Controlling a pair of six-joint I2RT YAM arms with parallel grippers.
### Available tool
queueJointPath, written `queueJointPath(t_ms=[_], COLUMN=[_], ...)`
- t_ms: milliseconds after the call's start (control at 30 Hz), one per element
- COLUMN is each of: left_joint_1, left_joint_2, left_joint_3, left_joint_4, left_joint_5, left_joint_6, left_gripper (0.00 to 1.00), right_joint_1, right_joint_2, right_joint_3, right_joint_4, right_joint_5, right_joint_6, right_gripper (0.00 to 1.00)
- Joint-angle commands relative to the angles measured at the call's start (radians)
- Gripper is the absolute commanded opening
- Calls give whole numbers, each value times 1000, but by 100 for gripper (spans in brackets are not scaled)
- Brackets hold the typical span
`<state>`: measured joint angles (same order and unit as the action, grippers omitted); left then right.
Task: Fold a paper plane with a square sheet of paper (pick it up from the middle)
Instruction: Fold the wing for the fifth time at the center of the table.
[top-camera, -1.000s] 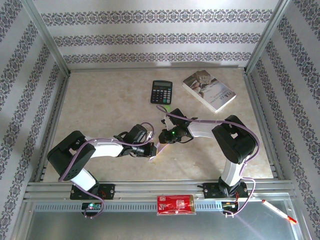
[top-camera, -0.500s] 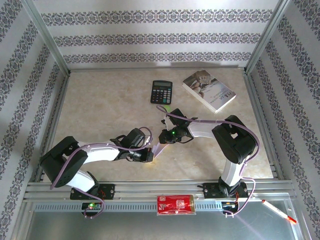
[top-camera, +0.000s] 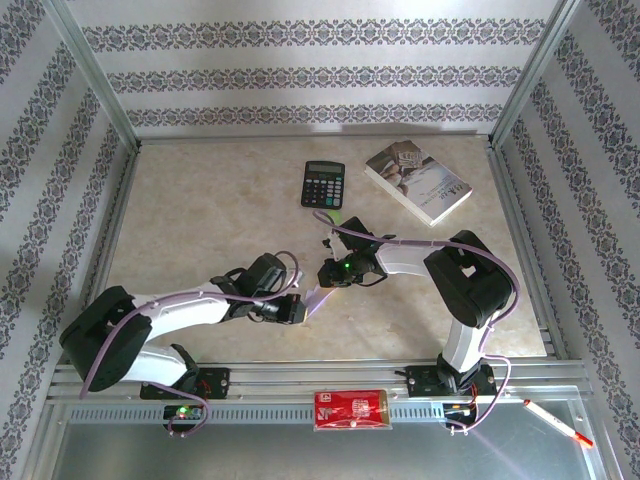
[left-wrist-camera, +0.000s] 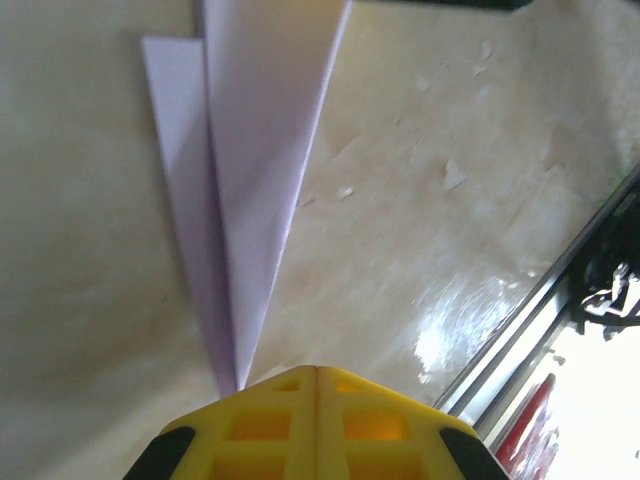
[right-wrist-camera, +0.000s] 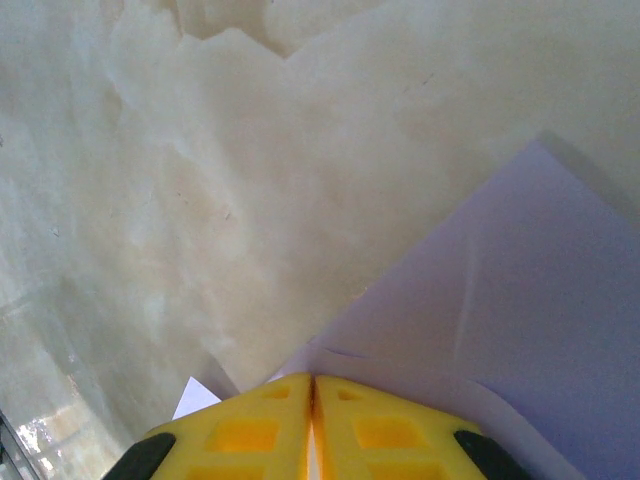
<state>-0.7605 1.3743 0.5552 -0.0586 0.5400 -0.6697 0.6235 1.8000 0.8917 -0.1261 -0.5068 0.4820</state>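
The paper plane (top-camera: 319, 298), the lilac sheet folded into a slim pointed dart, lies on the table between the two grippers. In the left wrist view the paper plane (left-wrist-camera: 260, 150) stretches away from me, and its sharp tip ends at the edge of my left gripper (left-wrist-camera: 316, 372), whose yellow fingers are shut together. From above, my left gripper (top-camera: 298, 311) sits at the dart's near tip. My right gripper (top-camera: 326, 280) is at the wide far end. Close up, my right gripper (right-wrist-camera: 313, 380) is shut on a raised fold of the paper plane (right-wrist-camera: 520, 290).
A black calculator (top-camera: 322, 184) and a white-covered book (top-camera: 417, 180) lie at the back. A small green disc (top-camera: 333, 215) sits just beyond the right gripper. A red packet (top-camera: 349, 408) and a pen (top-camera: 558, 422) lie by the front rail (left-wrist-camera: 560, 290).
The left arm's elbow has swung down and to the left, stretching the arm out low. Its gripper slid slightly nearer along the paper. The right arm has stayed put.
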Motion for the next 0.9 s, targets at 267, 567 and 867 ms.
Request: queueJointPath(t_ms=[267,567,867], left_joint_1=[5,44,46], left_joint_2=[163,236,275], left_joint_3=[92,77,25], left_joint_4=[117,228,236], left_joint_5=[-4,29,28], left_joint_6=[8,-39,-72], left_gripper=[4,4,2], right_joint_1=[-13,-12,-15], right_joint_2=[34,38,28], right_joint_3=[-17,-14,6], right_joint_4=[-57,-53,-65], right_joint_5=[71,68,55], right_joint_6=[-24,-25,-27], right_gripper=[14,14,14])
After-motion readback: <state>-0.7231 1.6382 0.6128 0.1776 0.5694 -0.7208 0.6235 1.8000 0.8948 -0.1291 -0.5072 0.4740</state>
